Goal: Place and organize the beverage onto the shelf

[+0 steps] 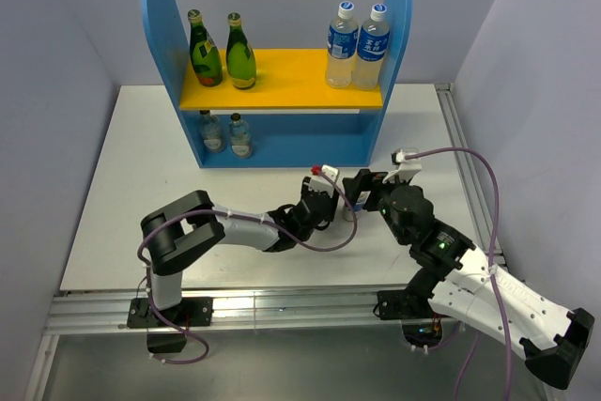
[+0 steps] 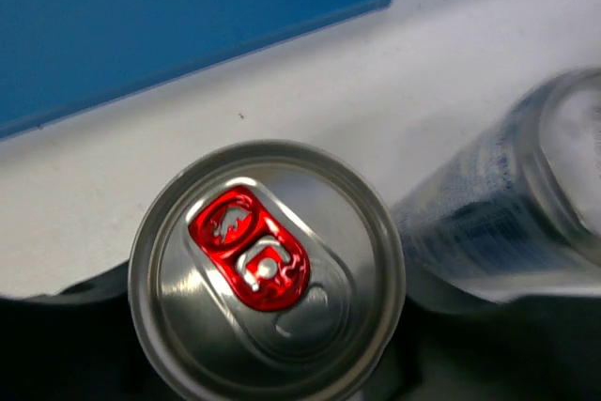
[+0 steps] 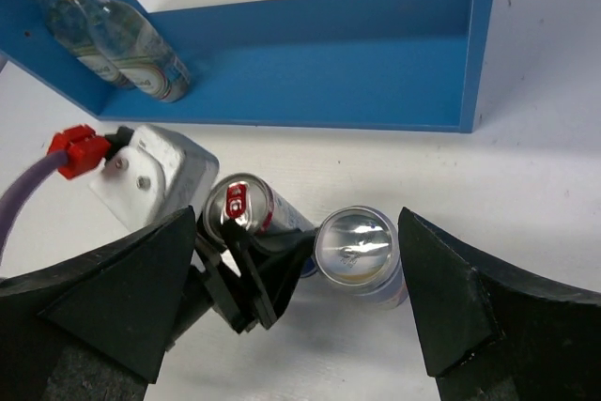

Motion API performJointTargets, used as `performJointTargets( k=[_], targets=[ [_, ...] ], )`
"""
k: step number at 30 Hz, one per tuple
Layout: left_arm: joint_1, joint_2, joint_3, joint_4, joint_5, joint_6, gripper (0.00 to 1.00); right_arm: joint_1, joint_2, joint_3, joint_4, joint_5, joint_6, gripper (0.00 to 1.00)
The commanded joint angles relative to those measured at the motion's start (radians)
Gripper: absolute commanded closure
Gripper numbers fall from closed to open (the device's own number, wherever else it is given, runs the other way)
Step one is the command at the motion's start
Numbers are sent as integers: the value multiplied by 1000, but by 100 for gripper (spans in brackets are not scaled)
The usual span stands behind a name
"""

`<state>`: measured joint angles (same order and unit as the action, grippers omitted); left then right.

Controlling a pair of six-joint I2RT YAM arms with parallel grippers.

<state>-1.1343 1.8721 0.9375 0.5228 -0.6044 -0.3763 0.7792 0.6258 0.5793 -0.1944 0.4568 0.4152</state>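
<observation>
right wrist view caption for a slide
Open right gripper frames silver can and left gripper around red-tabbed can, blue shelf behind

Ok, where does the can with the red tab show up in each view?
Left wrist: red-tab can fills lower centre, seen top-down.
Right wrist: left of centre, beside the second can.
Top external: hidden where left gripper and right gripper meet, centre frame.
Shared landmark: blue shelf, beyond it in all three.

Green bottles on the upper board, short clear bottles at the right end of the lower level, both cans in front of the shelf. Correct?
Wrong on one point: the short clear bottles stand at the left end of the lower level, as the top external view shows. The rest holds.
</observation>
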Motion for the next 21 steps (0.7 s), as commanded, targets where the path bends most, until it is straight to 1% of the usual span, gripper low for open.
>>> performJointTargets(
  k=[1, 2, 7, 12, 17, 21],
  targets=[
    [36, 12, 44, 40, -41, 7, 79, 6, 3, -2, 27, -6, 5, 5],
    [45, 12, 49, 43, -47, 10, 99, 6, 6, -2, 26, -3, 5, 5],
    [96, 4, 75, 83, -31, 77, 100, 6, 11, -2, 29, -4, 5, 5],
    [202, 18, 156, 97, 24, 119, 100, 6, 12, -1, 27, -4, 5, 5],
    [293, 79, 242, 80, 74, 122, 100, 6, 14, -1, 24, -1, 2, 5],
    [341, 153, 335, 54, 100, 103, 100, 6, 15, 1, 26, -3, 4, 5]
  ],
)
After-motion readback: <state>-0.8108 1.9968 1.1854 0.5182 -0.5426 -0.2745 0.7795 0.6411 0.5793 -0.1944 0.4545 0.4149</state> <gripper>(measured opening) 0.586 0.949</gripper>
